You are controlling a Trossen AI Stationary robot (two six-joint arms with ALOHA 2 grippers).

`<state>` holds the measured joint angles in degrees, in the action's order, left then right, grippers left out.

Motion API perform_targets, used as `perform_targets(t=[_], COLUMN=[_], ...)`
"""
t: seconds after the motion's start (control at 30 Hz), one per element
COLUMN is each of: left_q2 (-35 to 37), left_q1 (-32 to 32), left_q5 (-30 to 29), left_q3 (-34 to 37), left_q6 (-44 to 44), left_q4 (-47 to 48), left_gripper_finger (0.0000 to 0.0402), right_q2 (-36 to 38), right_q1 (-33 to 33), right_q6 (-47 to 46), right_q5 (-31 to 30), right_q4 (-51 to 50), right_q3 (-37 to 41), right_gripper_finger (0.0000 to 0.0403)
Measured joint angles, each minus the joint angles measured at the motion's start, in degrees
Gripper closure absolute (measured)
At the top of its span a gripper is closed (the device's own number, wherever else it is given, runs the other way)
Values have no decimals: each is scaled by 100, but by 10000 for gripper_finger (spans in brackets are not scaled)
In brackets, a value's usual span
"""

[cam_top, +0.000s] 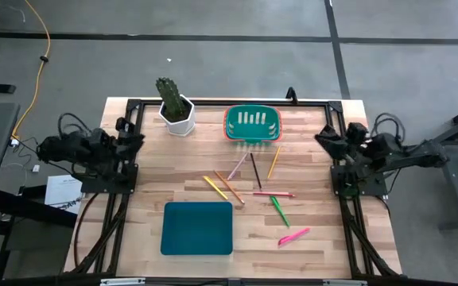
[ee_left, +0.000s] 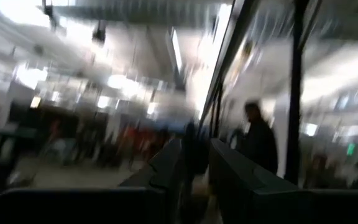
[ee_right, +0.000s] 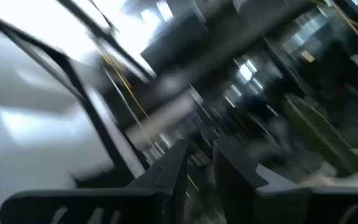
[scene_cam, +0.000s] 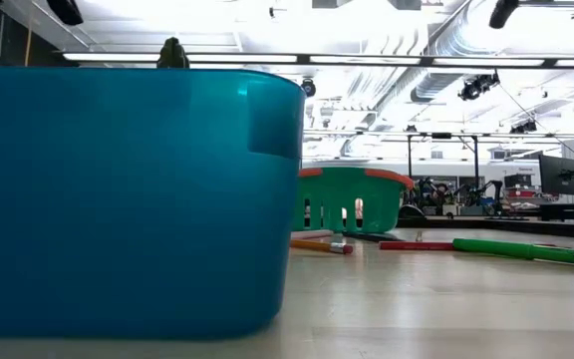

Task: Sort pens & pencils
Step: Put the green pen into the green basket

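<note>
High view: the left gripper (cam_top: 136,140) is moving at the table's left edge and the right gripper (cam_top: 324,137) at its right edge. The pencils (cam_top: 227,186) and pens (cam_top: 280,212) lie scattered at centre, below the green basket (cam_top: 252,125). Low view: the teal bin (scene_cam: 128,199) fills the left. In both wrist views the fingers stand narrowly apart, holding nothing.

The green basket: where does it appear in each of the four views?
High view: green basket at the table's far edge, centre.
Low view: basket mid-picture, right of the blue bin.
Left wrist view: not in it.
Right wrist view: not in it.
Shared landmark: the blue bin.
</note>
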<state>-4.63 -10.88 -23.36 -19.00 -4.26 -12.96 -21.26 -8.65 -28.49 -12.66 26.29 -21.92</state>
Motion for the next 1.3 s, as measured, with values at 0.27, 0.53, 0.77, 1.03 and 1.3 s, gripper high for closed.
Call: perform_targets(t=[0.27,0.53,0.77,1.03,1.3], left_q2=[-1555,-3241,-4196,-4747,-4893], left_q1=[0,0,0,-2,-2], left_q5=[-176,-169,272,488,627], left_q3=[-1882,-3332,-3753,-3760,-3757], left_q6=[243,379,626,1017,1207], left_q4=[2194,4064,4649,4993,5267], left_gripper_finger=[330,330,330,330,330], right_q2=[-1951,-3537,-4770,-5990,-6995], right_q1=[0,-2,-76,-389,-647], right_q6=[437,592,-720,-2132,-3310], right_q5=[-67,-66,-34,-33,441], right_q4=[-2565,-4380,-6717,-7541,-8246], right_q3=[-2256,-4155,-5311,-5599,-5599], right_gripper_finger=[334,334,334,334,334])
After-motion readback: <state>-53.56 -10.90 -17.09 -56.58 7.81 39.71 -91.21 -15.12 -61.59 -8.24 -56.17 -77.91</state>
